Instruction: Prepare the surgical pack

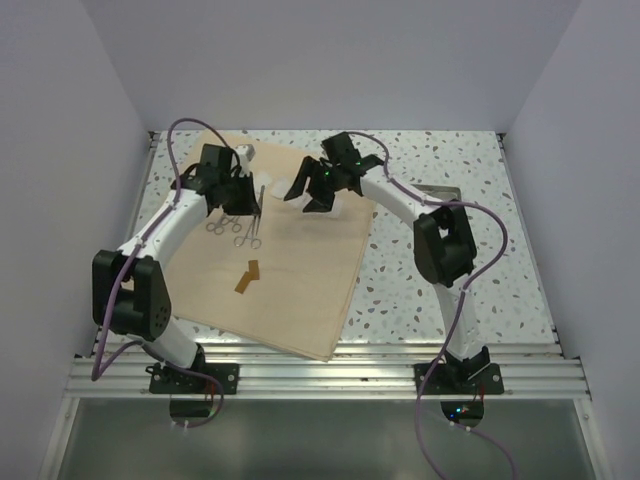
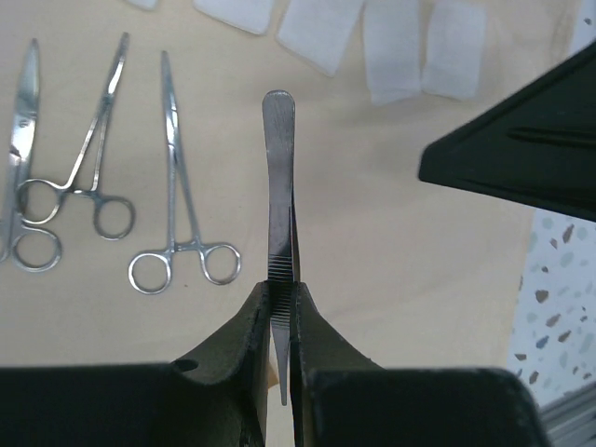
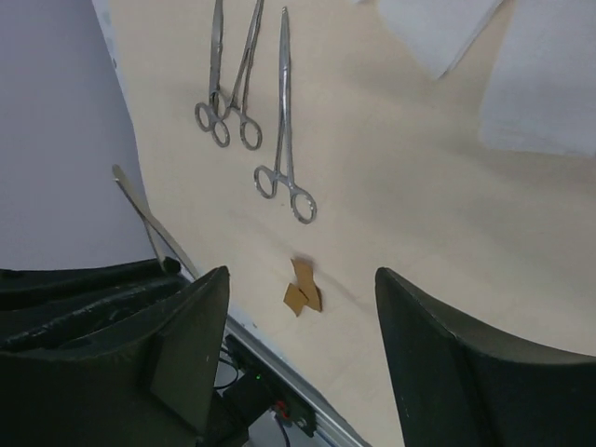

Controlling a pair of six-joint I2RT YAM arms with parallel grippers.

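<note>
The tan fabric sheet (image 1: 300, 290) of the surgical pack lies spread on the table. My left gripper (image 2: 282, 298) is shut on steel tweezers (image 2: 278, 186), held upright above the sheet. To their left, two ring-handled clamps (image 2: 182, 214) and a pair of scissors lie side by side on the sheet. Several white gauze squares (image 2: 391, 47) line its far edge. My right gripper (image 3: 300, 279) hangs open over the sheet with nothing between its fingers. Nearer the front of the sheet lie two small brown scraps (image 3: 303, 291). From above, the left gripper (image 1: 255, 200) and right gripper (image 1: 305, 195) sit close together at the sheet's far end.
A grey metal tray (image 1: 448, 188) lies on the speckled table to the right, mostly hidden behind the right arm. White walls enclose the table on three sides. An aluminium rail (image 1: 320, 370) runs along the near edge.
</note>
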